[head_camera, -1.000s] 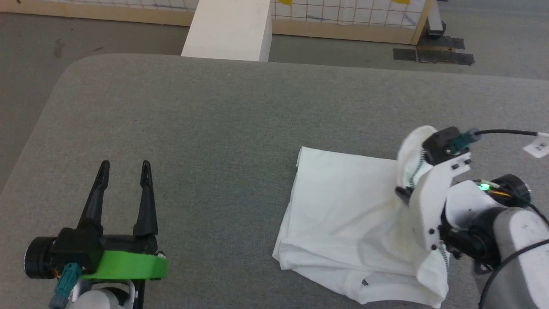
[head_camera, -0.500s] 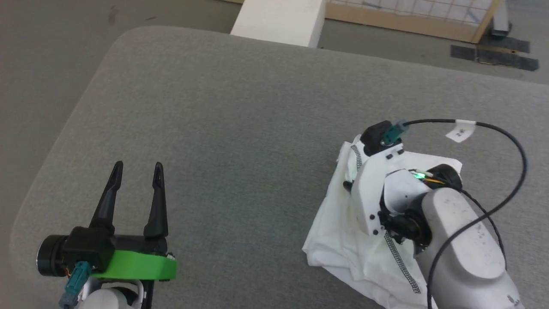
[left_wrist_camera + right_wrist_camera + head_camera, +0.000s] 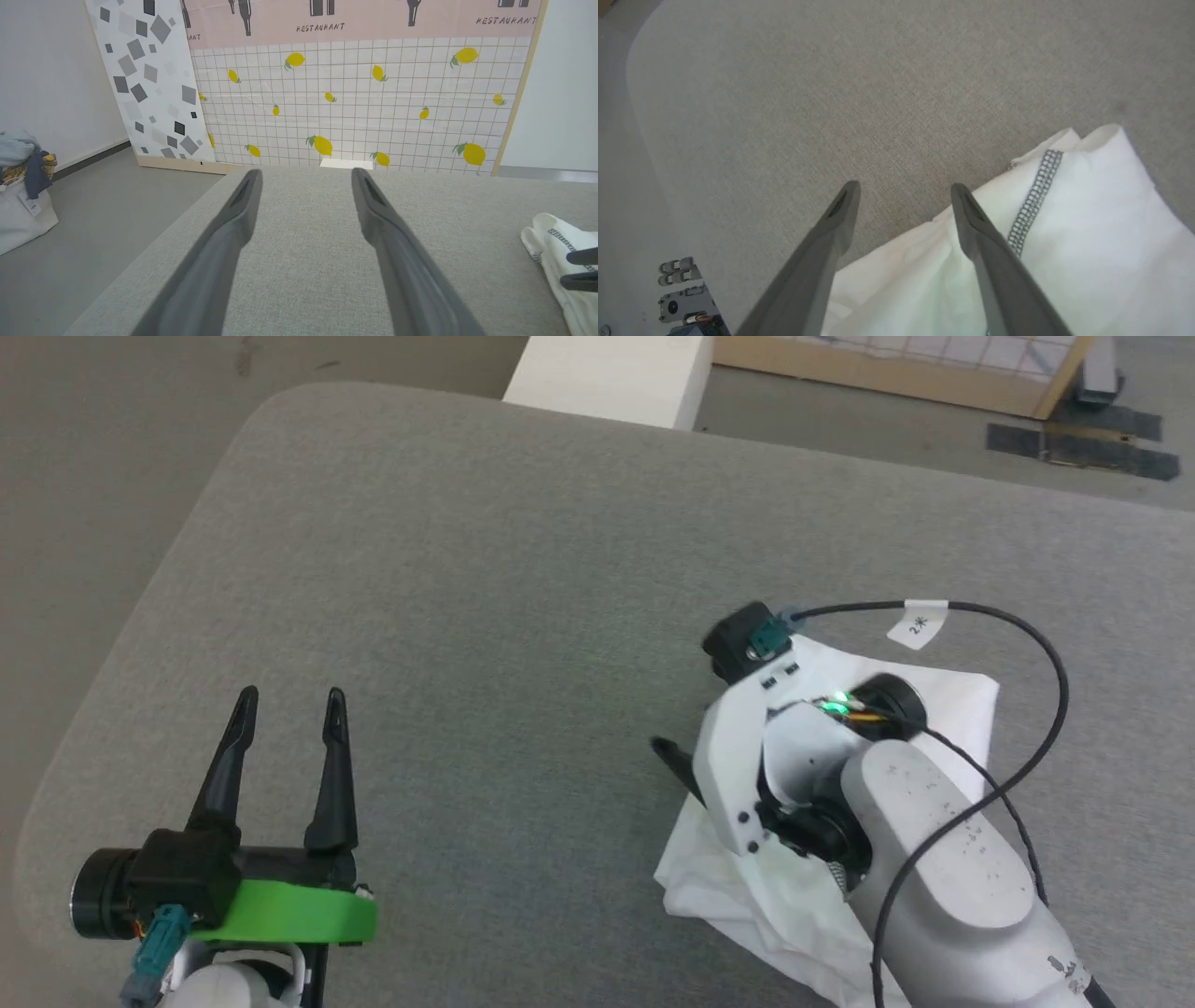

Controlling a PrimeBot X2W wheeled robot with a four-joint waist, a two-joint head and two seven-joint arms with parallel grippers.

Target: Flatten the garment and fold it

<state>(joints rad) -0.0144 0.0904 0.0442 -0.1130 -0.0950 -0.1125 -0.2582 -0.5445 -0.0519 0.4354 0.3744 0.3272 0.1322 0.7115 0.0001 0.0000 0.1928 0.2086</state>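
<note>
One garment point(image 3: 966, 705) lies folded, a little wrinkled, on the grey padded table point(image 3: 513, 569), at about four o'clock in the head view, with the right arm over much of it. It is white, and one dark zigzag seam point(image 3: 1034, 200) runs across the fold at about three o'clock in the right wrist view.

Two grippers are in view. The right gripper point(image 3: 904, 185) has its two fingers spread wide with nothing between them. One finger is over bare table and the other over the garment's edge. It may be brushing the cloth, but the angle makes that hard to tell.

The left gripper point(image 3: 290, 695) sits at about eight o'clock in the head view, well apart from the garment. Its two fingers are parted and hold nothing over bare table.

One white box point(image 3: 607, 373) stands past the table's far edge at twelve o'clock. One black cable point(image 3: 1046, 663) with one paper tag point(image 3: 920, 623) loops above the right wrist.
</note>
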